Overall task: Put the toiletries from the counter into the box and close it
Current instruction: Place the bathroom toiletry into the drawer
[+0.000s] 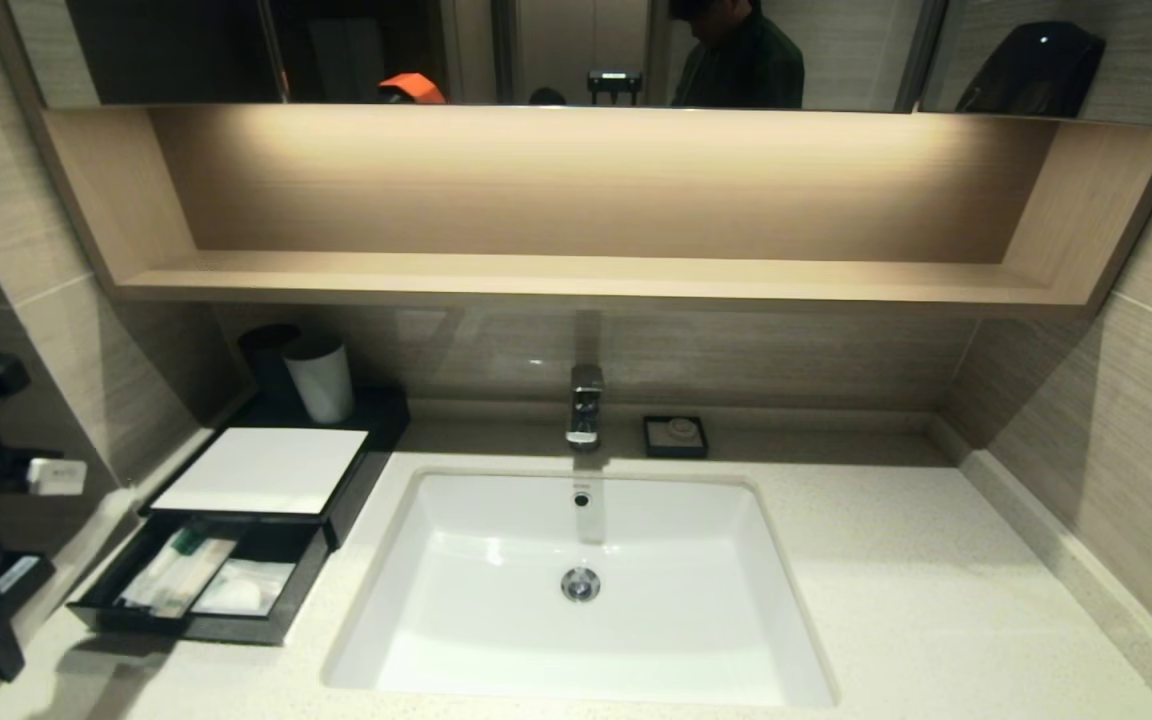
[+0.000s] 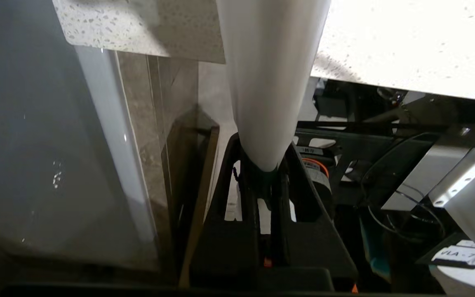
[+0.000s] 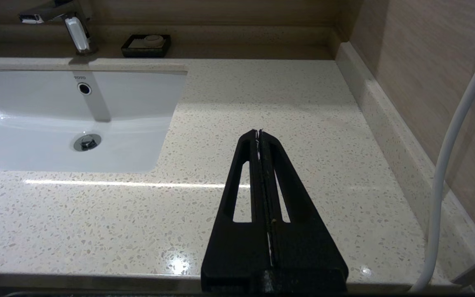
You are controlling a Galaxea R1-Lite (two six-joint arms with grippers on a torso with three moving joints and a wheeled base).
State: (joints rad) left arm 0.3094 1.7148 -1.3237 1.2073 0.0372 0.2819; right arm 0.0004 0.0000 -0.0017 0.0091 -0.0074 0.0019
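toiletries [image 1: 206, 580], wrapped in clear plastic, lie inside the pulled-out drawer of the black box [image 1: 266, 470] at the left end of the counter [image 1: 896, 600]: long pale packets on one side, a square one with a white round item beside them. the box's flat white top panel sits above the drawer, which stands open toward the counter's front edge. "toto" is printed on the white basin [image 3: 27, 123] by the overflow hole. behind the box stand a white cup [image 1: 319, 377] and a black cup [image 1: 266, 358]; a small black square dish [image 1: 675, 436] sits beside the tap [image 1: 585, 403]. the left gripper [image 2: 262, 181] hangs off the counter's left edge, fingers clenched, a white tube held between them. the right gripper [image 3: 259, 134] hovers over bare counter right of the basin, fingers pressed together, holding nothing.
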